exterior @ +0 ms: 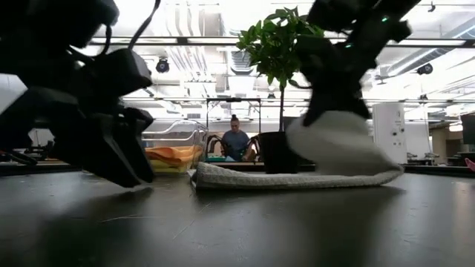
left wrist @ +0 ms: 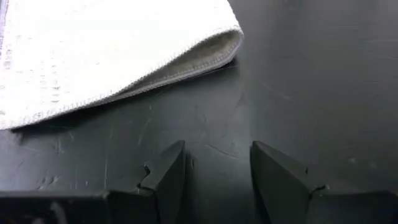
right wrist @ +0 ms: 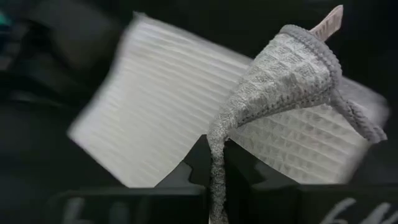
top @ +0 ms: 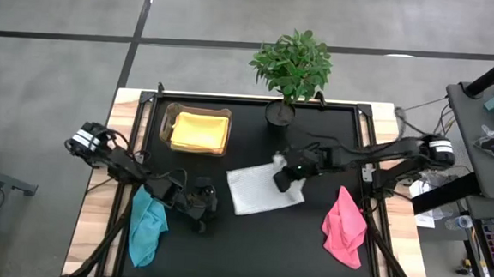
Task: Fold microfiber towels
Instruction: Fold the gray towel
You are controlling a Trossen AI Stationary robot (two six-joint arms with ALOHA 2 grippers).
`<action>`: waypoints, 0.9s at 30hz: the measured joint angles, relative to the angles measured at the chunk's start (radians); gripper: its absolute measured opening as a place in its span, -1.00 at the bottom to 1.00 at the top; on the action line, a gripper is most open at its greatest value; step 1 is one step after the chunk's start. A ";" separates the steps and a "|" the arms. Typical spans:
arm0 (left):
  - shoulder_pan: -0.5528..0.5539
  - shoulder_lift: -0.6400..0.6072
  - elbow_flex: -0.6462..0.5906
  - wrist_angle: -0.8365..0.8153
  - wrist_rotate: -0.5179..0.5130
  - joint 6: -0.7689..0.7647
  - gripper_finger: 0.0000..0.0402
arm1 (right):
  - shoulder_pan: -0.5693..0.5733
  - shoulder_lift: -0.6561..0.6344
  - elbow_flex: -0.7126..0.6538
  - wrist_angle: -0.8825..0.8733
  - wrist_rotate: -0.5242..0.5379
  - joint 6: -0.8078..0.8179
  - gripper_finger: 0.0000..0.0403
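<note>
The white-grey towel (top: pixel 256 193) lies flat on the black table top, mid-table. My right gripper (top: pixel 289 177) is over its far right part and shut on a raised piece of it (exterior: pixel 334 141). My left gripper (top: pixel 200 208) is open and empty, low over the table just off the towel's near left corner (left wrist: pixel 211 46). The teal towel (top: pixel 147 223) lies at the near left, partly under my left arm. The pink towel (top: pixel 345 226) lies crumpled at the near right. The yellow towel (top: pixel 200 131) lies in the clear box. An orange edge (exterior: pixel 169 153) shows there in the low view. My right gripper pinches a gathered fold of the white-grey towel by its stitched edge (right wrist: pixel 217 155) between its two fingers, near the corner that carries the tag (right wrist: pixel 329 22). The fingers come from above, slanting from the table's right. The held part is lifted and bunched; the rest lies flat on the table (exterior: pixel 297 179).
A potted plant (top: pixel 292 68) stands at the far edge behind the towel. The clear plastic box (top: pixel 173 117) sits at the far left. Bare black table (top: pixel 266 251) lies between the teal and pink towels. A person (exterior: pixel 235 141) sits in the room beyond the table.
</note>
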 joint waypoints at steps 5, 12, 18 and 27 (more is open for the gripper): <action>0.014 0.044 -0.004 0.092 0.001 0.020 -0.15 | 0.010 0.146 0.000 0.266 -0.040 -0.001 -0.94; 0.029 0.051 -0.005 0.125 0.005 0.047 -0.15 | 0.009 0.313 0.040 0.457 -0.057 -0.009 -0.94; 0.044 0.051 -0.011 0.127 0.007 0.055 -0.15 | 0.013 0.419 0.151 0.441 -0.069 -0.064 -0.94; 0.061 0.051 -0.013 0.133 0.006 0.054 -0.15 | 0.018 0.511 0.314 0.250 -0.065 -0.125 -0.93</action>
